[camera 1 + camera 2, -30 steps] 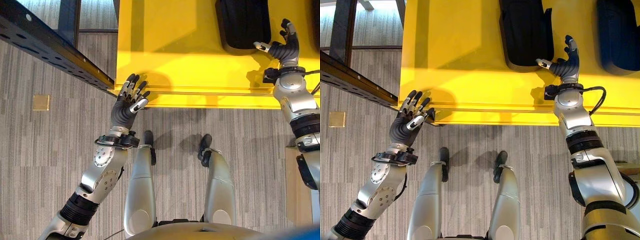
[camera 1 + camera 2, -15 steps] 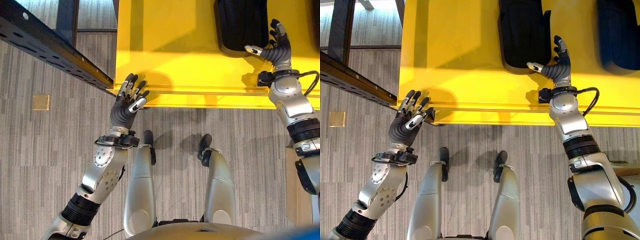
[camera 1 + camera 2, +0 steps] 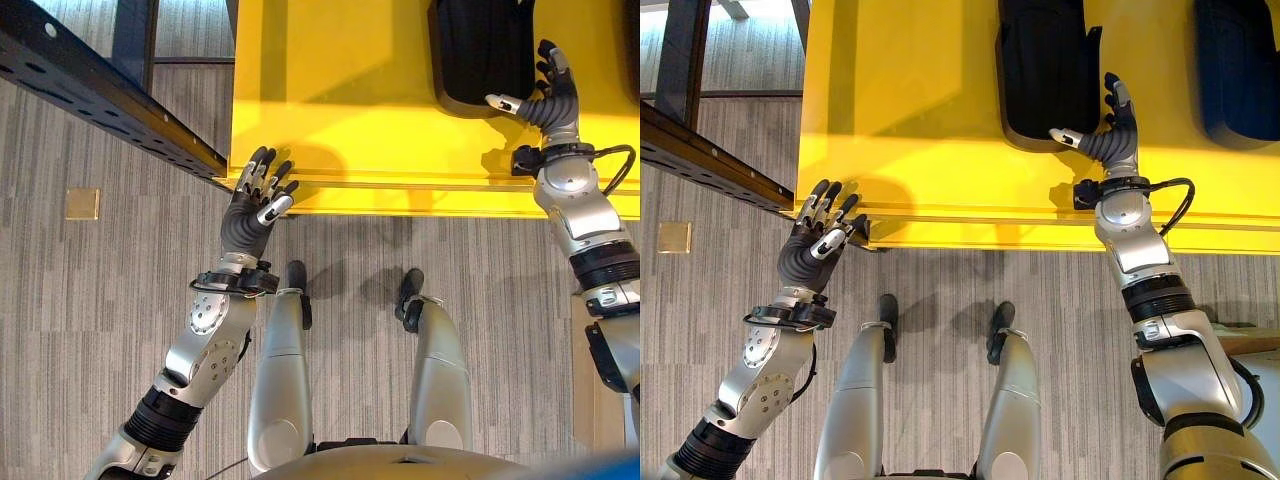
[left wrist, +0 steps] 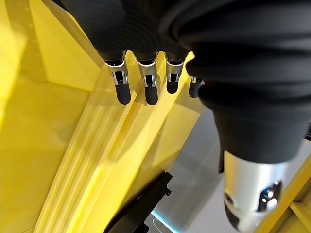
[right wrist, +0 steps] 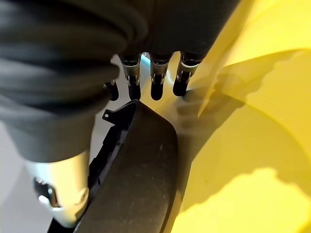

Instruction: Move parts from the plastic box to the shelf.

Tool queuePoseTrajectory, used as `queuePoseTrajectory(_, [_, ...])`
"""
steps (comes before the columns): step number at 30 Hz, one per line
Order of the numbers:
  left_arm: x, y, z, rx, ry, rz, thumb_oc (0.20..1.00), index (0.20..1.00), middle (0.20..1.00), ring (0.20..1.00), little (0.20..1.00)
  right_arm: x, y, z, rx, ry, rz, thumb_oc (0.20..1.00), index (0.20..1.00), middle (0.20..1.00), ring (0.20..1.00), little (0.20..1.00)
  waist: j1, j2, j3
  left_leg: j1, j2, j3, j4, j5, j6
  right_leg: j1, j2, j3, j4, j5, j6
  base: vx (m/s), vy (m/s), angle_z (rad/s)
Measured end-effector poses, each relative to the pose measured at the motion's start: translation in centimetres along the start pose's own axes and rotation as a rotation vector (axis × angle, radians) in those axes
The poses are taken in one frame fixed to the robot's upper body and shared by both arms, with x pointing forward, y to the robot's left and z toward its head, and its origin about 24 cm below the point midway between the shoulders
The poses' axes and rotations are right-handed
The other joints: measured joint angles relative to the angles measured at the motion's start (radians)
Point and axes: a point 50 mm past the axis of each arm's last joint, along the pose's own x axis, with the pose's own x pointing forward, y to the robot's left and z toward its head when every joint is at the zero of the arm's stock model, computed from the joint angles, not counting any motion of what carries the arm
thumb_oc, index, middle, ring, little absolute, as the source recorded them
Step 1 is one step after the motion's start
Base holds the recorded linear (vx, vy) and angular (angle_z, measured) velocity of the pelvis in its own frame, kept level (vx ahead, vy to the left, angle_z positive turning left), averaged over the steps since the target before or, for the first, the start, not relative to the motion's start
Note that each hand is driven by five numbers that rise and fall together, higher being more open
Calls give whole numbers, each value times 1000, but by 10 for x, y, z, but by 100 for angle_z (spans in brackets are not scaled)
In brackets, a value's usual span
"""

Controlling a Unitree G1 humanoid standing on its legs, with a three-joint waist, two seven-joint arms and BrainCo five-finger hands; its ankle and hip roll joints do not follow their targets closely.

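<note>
Curved black part (image 3: pixel 1045 65), smooth yellow box (image 3: pixel 920 110)

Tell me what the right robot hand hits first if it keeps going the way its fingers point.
Probably the black curved plastic part lying in the yellow plastic box: the open right robot hand is at its near corner, though the height gap is unclear.

A big yellow box (image 3: pixel 920 110) stands on the grey striped floor (image 3: pixel 940 330). Two black parts lie inside it, one (image 3: pixel 1045 65) near the middle and one (image 3: pixel 1240 65) at the far right. A small gold square (image 3: pixel 674 237) sits in the floor.
</note>
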Motion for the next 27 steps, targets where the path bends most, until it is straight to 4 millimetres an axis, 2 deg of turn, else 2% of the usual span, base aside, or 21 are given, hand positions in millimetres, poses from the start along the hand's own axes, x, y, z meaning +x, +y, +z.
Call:
queuePoseTrajectory(11, [0,0,0,0,-2,0,1000,1000,1000,1000,1000,1,-5,0,13,2,-35,1000,1000,1000,1000,1000,0,0,0,-6,-1,-1,3,2,2,-3,0,0,0,1,-1,-25,3,0])
queuePoseTrajectory(16, [2,2,5,7,-21,11,1000,1000,1000,1000,1000,16,-22,38,79,-105,-157,1000,1000,1000,1000,1000,-6,0,0,-31,1,-4,15,2,3,-27,1,0,6,4,-1,6,1,-1])
queuePoseTrajectory(18, [2,3,6,9,-25,25,1000,1000,1000,1000,1000,18,-26,64,128,-207,-190,1000,1000,1000,1000,1000,-8,-1,1,-34,2,-1,20,-2,4,-31,1,1,11,1,-2,0,0,0])
queuePoseTrajectory(23, [2,4,6,24,-29,41,1000,1000,1000,1000,1000,11,-30,90,192,-333,-230,1000,1000,1000,1000,1000,-11,-1,1,-34,3,-1,22,-3,3,-32,1,1,17,-3,-5,0,0,0])
queuePoseTrajectory(27, [2,4,7,24,-32,46,1000,1000,1000,1000,1000,9,-37,95,225,-359,-284,1000,1000,1000,1000,1000,-13,-1,1,-34,4,-2,23,-4,1,-33,1,1,21,-5,-5,0,0,0])
